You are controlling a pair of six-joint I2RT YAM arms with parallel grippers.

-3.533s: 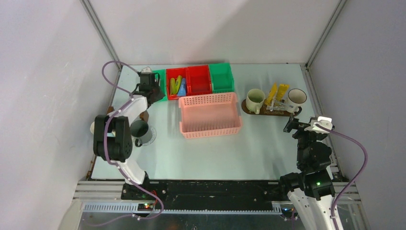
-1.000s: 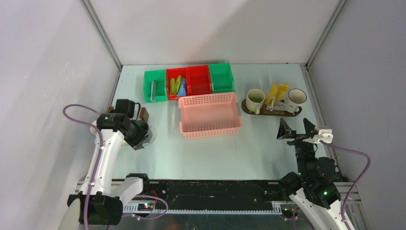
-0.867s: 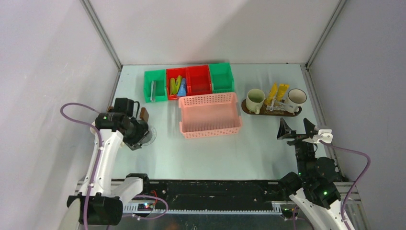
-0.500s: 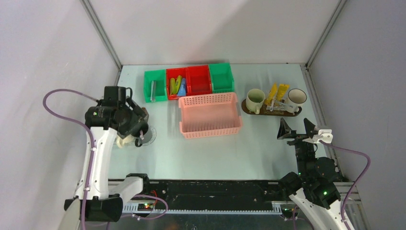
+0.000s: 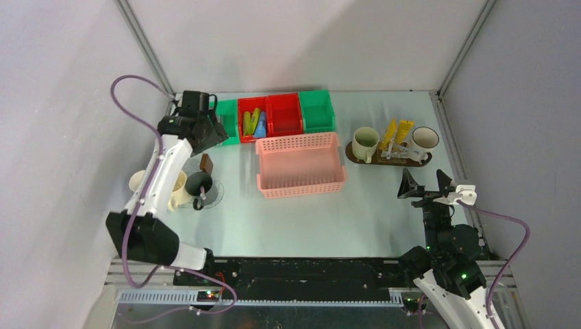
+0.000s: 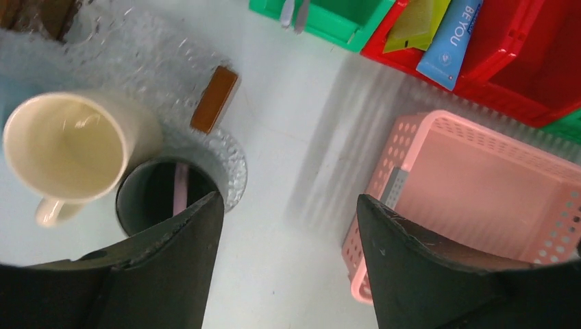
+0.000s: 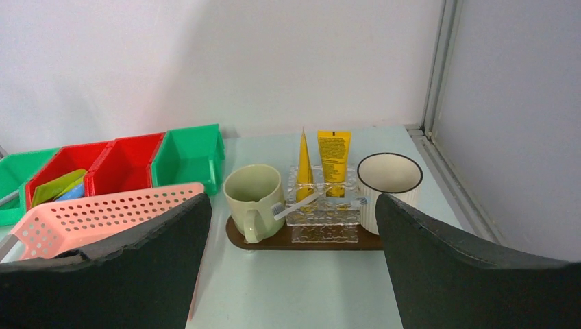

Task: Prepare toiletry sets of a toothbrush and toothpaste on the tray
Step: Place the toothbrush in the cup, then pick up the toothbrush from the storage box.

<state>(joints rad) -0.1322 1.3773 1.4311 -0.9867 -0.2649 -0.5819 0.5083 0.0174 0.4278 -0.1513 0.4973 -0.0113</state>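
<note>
- Tray point(image 7: 274, 243): straight ahead of right claw point(image 7: 291, 199), on the surface by the far right corner.
- On the tray: greenish-cream mug point(image 7: 253, 195) on the claw's left, white mug point(image 7: 389, 185) on its right. Between them sits a clear holder point(image 7: 322, 212) with two yellow tubes point(image 7: 334, 154) and a thin brush point(image 7: 301, 203).
- Looks like two sets done.
- Left to do, my read: dark mug point(image 6: 161, 199) and cream mug point(image 6: 68, 144) sit off the tray, below left claw point(image 6: 288, 199) beside its left finger.
- Dark mug is on a clear disc point(image 6: 229, 161) with a pale stick inside, probably a brush. No tube in it. Cream mug is empty.
- Supply: blue tube point(image 6: 449, 34) and two yellow-green ones in the red bin point(image 6: 548, 62), beyond left claw. Silvery brushes in the green bin point(image 6: 336, 17) next to it.
- Pink basket point(image 6: 479, 185) by the left claw's right finger, empty.
- Both claws are spread wide, holding nothing.
- Writing: blue tube reads "BE YOU". Print on the yellow tubes is too small to read.
</note>
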